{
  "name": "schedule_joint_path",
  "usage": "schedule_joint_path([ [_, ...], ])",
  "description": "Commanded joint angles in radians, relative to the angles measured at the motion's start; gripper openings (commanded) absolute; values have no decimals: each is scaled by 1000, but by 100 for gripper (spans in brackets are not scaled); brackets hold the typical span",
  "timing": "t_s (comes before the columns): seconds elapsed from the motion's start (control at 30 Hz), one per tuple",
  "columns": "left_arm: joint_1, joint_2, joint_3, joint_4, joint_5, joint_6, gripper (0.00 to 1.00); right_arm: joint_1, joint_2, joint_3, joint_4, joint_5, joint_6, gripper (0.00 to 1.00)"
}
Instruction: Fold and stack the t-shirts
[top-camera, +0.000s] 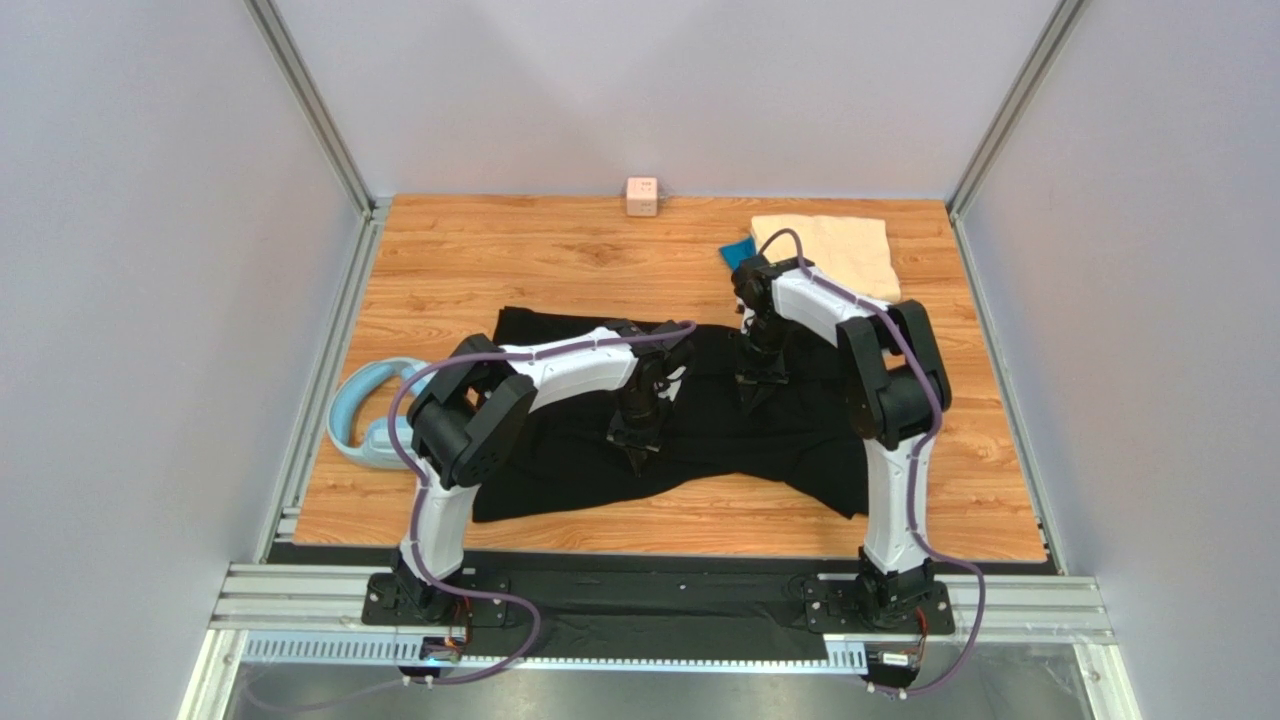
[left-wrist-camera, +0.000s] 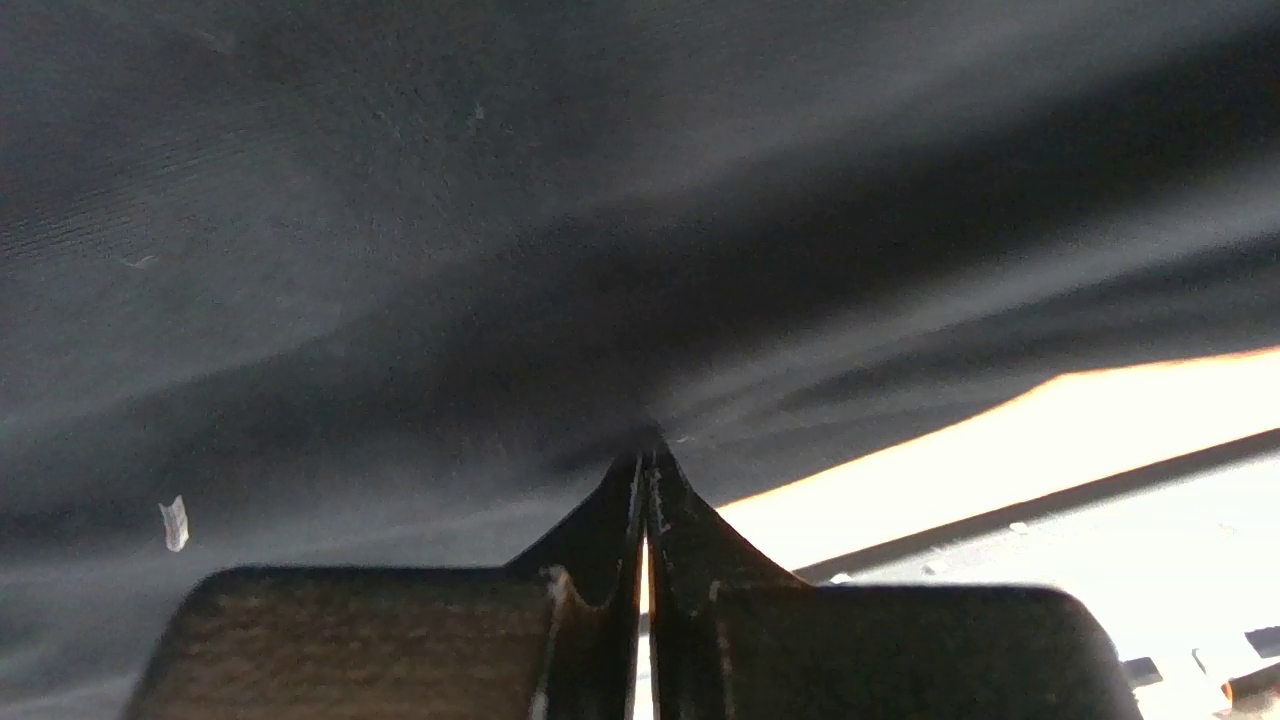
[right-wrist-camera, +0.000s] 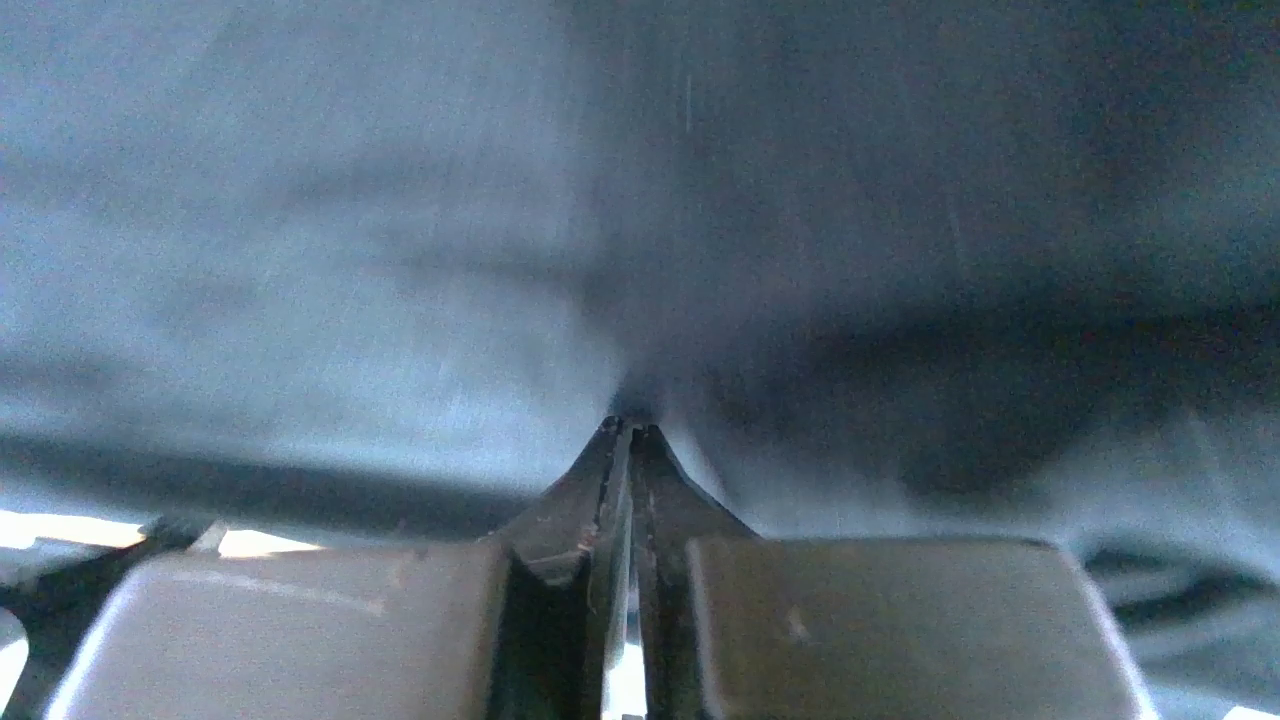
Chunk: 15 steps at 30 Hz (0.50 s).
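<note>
Both pinched shut on the black t-shirt (top-camera: 571, 477), left gripper (top-camera: 634, 438) and right gripper (top-camera: 753, 396); I'd lift evenly, cloth taut between them.

Barely seen beyond the right gripper (top-camera: 753, 396): a corner of the blue t-shirt (top-camera: 735, 252).
Otherwise hidden by the cream t-shirt (top-camera: 836, 248). Cropped ahead of the left gripper (left-wrist-camera: 649, 450), blurred ahead of the right: the black t-shirt (left-wrist-camera: 451, 225).

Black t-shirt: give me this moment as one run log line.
left gripper: shut on black t-shirt | right gripper: shut on black t-shirt
</note>
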<state>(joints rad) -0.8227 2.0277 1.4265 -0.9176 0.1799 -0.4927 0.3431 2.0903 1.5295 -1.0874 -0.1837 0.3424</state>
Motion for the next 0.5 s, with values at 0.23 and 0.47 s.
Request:
schedule_joint_path([
  [0.23, -6, -41, -202, 80, 30, 16, 0, -58, 177, 153, -17, 18, 49, 0],
  [0.47, -9, -138, -353, 99, 73, 46, 0, -76, 247, 308, -86, 18, 38, 0],
])
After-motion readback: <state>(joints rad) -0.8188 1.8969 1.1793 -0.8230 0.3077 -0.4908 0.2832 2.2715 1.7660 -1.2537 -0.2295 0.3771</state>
